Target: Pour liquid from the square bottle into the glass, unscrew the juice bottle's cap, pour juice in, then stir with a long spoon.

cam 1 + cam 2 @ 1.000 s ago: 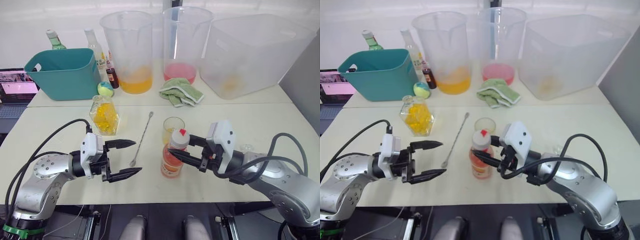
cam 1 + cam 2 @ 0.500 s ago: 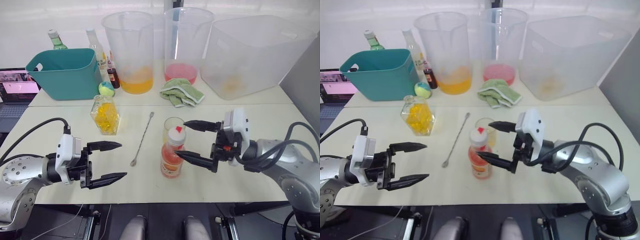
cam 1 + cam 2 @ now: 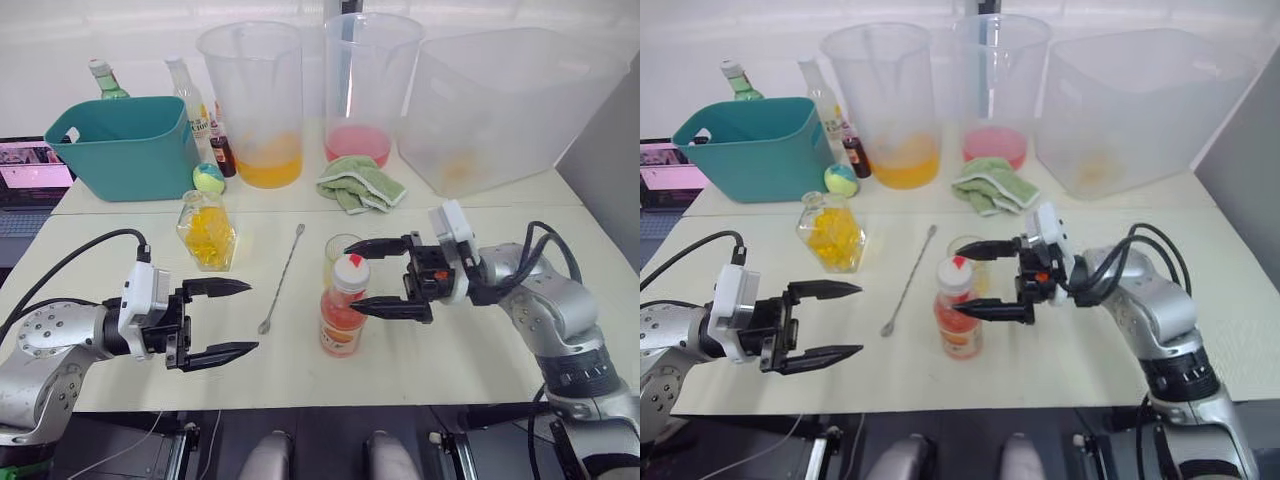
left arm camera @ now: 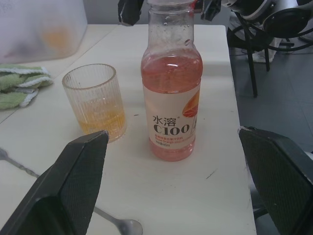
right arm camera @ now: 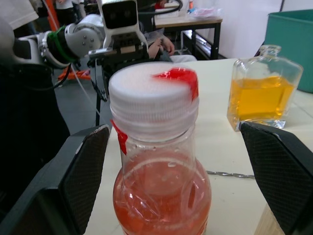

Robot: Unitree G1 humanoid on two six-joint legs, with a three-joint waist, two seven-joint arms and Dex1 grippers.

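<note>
The juice bottle (image 3: 342,318) stands upright near the table's front, pink liquid inside, its white cap (image 3: 350,268) with a red mark screwed on. My right gripper (image 3: 350,277) is open, one finger on each side of the cap and apart from it. The glass (image 3: 341,252) stands just behind the bottle with a little yellow liquid in its bottom. The long spoon (image 3: 284,276) lies flat to the bottle's left. Farther left stands the square bottle (image 3: 207,232) with yellow liquid. My left gripper (image 3: 252,317) is open and empty, left of the spoon's bowl.
Along the back stand a teal basket (image 3: 125,145), two big pitchers (image 3: 252,100) (image 3: 365,85) and a large clear tub (image 3: 510,100). A green cloth (image 3: 360,182), a small ball (image 3: 209,177) and several bottles (image 3: 190,95) lie between them. A laptop (image 3: 30,170) sits at the left.
My right gripper has come off the juice bottle's body, opened wide and turned, the arm swinging in from the right. My left gripper has barely moved.
</note>
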